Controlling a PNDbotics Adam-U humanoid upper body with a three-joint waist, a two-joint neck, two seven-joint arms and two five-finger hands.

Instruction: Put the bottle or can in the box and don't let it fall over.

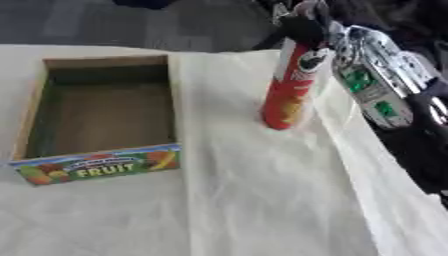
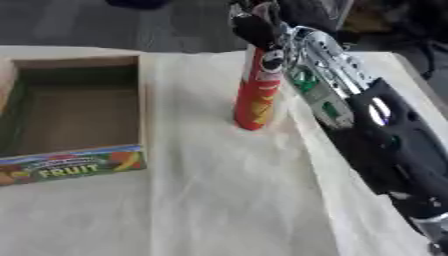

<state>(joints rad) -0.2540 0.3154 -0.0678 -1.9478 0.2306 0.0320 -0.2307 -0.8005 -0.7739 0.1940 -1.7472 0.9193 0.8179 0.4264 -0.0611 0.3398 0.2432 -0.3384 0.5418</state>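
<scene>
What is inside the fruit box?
Nothing shows inside the box, just its bare brown bottom. The near wall hides a strip of the floor. The red can stands outside, on the cloth.

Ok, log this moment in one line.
right hand shut on can top | can upright on cloth | box empty | left hand unseen

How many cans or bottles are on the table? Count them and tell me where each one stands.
1. A tall red cylindrical can stands upright on the white cloth, to the right of the open cardboard fruit box, with the robot's right hand at its top. The box looks empty; none appear hidden.
</scene>
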